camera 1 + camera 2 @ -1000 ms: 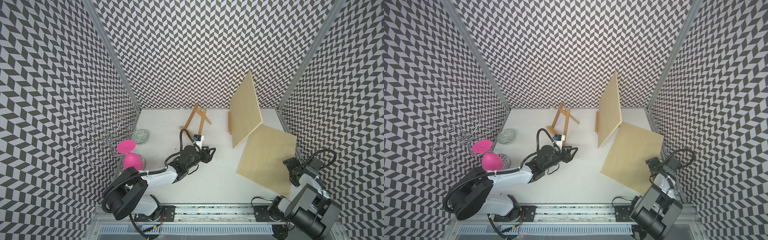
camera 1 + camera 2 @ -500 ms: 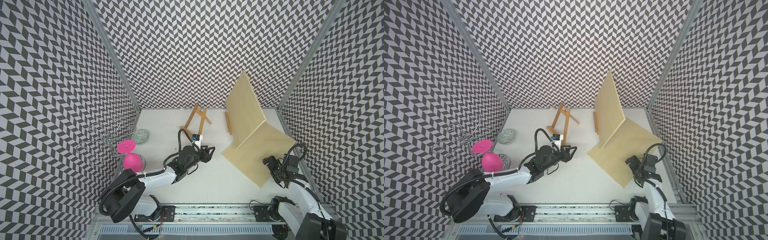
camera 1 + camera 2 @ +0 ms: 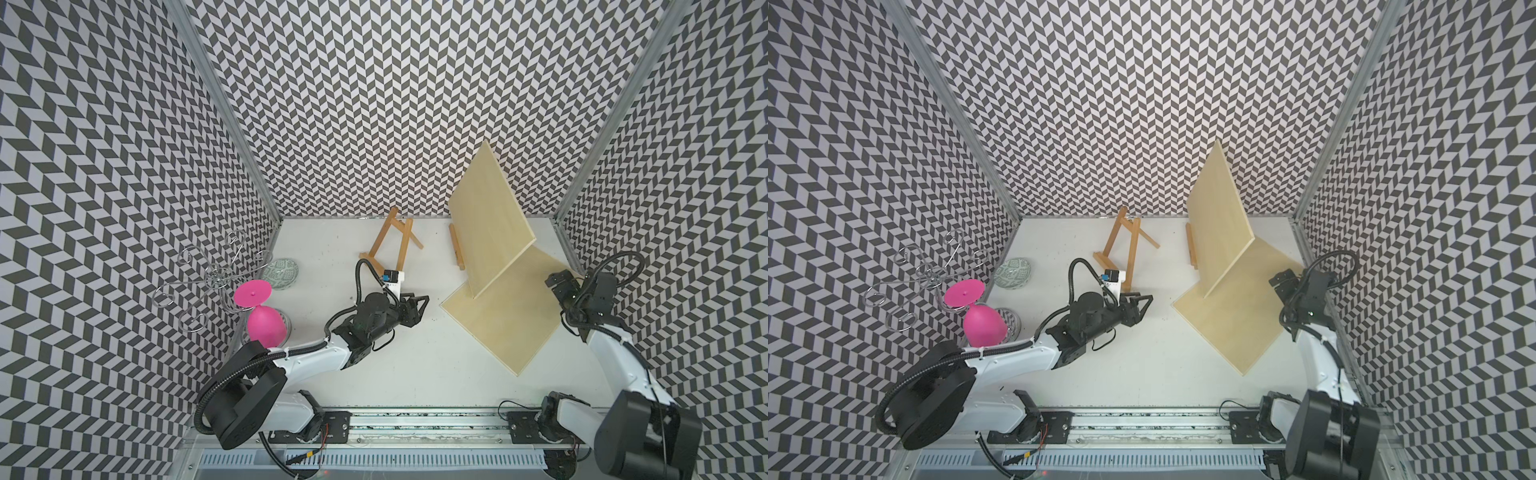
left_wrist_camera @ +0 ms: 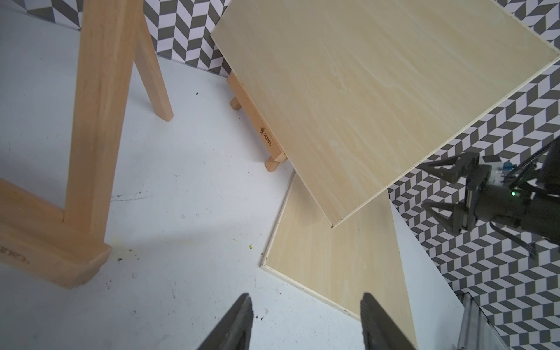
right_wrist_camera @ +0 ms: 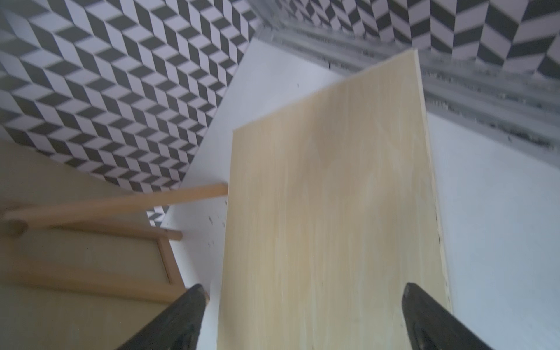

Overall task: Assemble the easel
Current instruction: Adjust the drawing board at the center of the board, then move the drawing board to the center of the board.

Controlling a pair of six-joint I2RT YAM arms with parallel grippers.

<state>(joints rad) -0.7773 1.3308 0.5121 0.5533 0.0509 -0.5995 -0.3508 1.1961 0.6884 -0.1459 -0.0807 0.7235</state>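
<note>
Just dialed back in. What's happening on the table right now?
Neither arm is holding anything. The left end effector hangs open and empty above the table, facing the flat board. The right end effector, open wide, sits over that board's edge near the right wall. A propped board stands on an easel ledge at the back, its low corner overlapping the flat board. A bare easel stands beside it.
</note>
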